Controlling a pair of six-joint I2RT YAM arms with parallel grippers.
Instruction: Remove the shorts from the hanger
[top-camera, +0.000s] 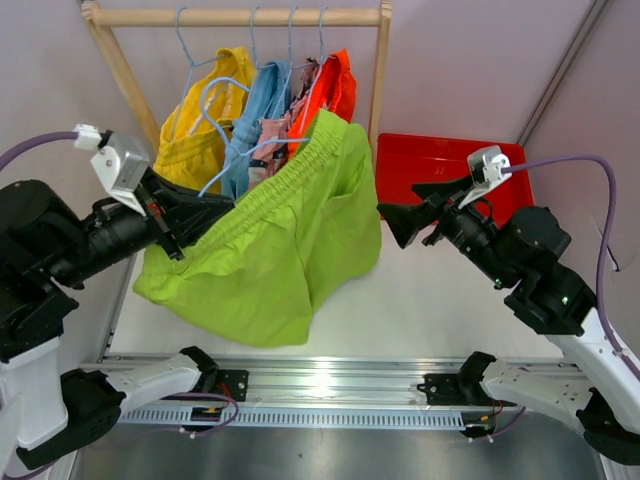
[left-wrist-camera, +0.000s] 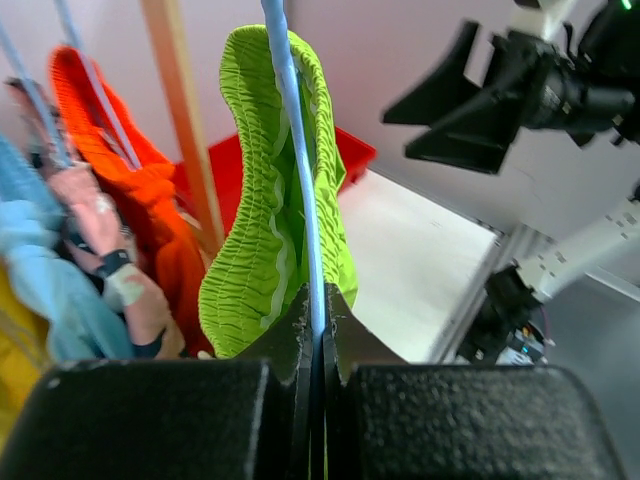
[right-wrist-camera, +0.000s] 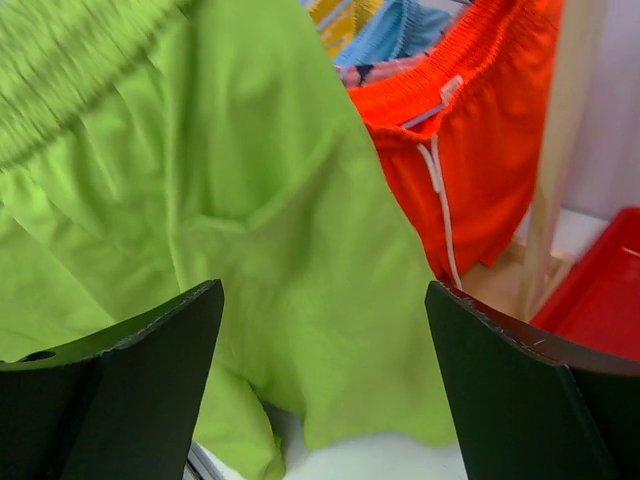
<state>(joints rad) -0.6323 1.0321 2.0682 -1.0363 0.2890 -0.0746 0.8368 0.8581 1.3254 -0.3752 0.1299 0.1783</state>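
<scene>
The left jaws are clamping the blue hanger carrying the lime shorts before the rack, the right jaws are gaping beside them, and a hard tug is risking twisting the thin wire loose.

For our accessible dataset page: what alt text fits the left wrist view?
The left gripper is shut on a blue hanger carrying lime green shorts. Beyond it, on the right of the view, the right gripper stands open.
</scene>
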